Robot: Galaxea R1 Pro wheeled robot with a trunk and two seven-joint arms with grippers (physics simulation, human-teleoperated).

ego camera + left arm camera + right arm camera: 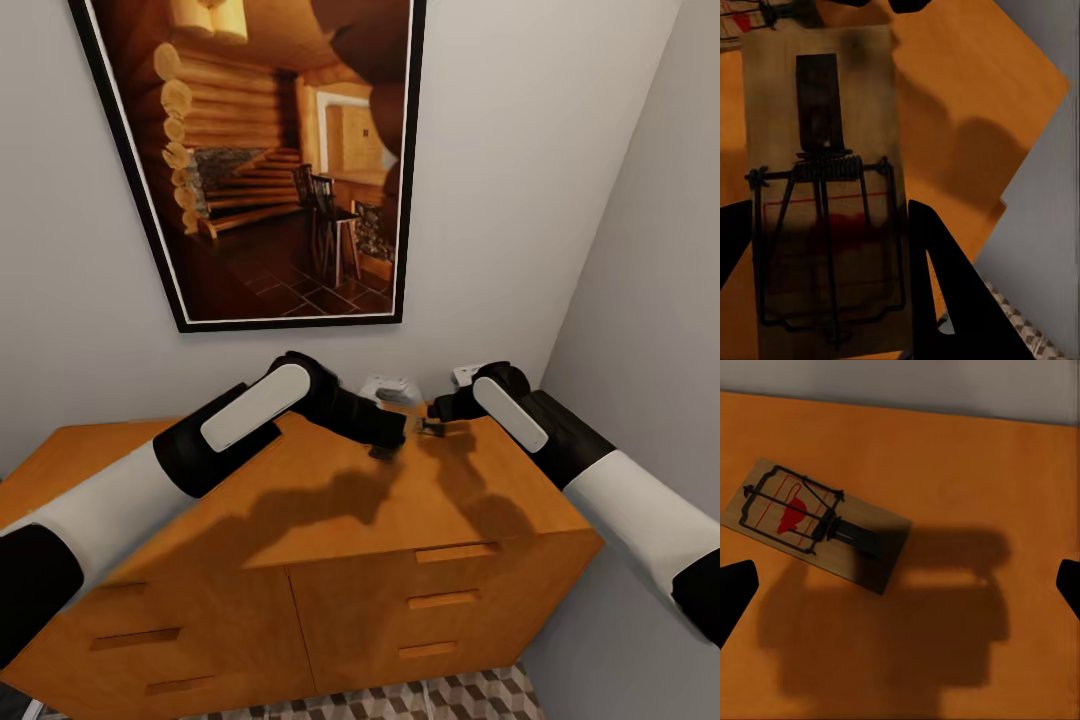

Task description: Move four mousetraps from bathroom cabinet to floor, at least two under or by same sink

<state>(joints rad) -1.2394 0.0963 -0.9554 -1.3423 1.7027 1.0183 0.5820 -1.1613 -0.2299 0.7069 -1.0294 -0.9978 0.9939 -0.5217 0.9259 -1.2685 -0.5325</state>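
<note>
A tan mousetrap [825, 135] with a dark wire spring fills the left wrist view, its long edges touching both black fingers of my left gripper [826, 225], which is shut on it just over the orange-brown cabinet [330, 520]. Part of another mousetrap [736, 22] lies beyond it. In the right wrist view that same other mousetrap [817, 521] with a red mark lies flat on the cabinet top, and my right gripper [900, 589] hangs above it, wide open, the board off to one side. In the head view both grippers, left [390, 442] and right [440, 412], meet near the cabinet's back right.
A large framed picture [280, 160] hangs on the grey wall behind the cabinet. The white housing on my left gripper's wrist shows against the back of the top. A side wall [650, 300] closes in at the right. Cube-patterned bathroom floor [450, 695] shows below the drawers.
</note>
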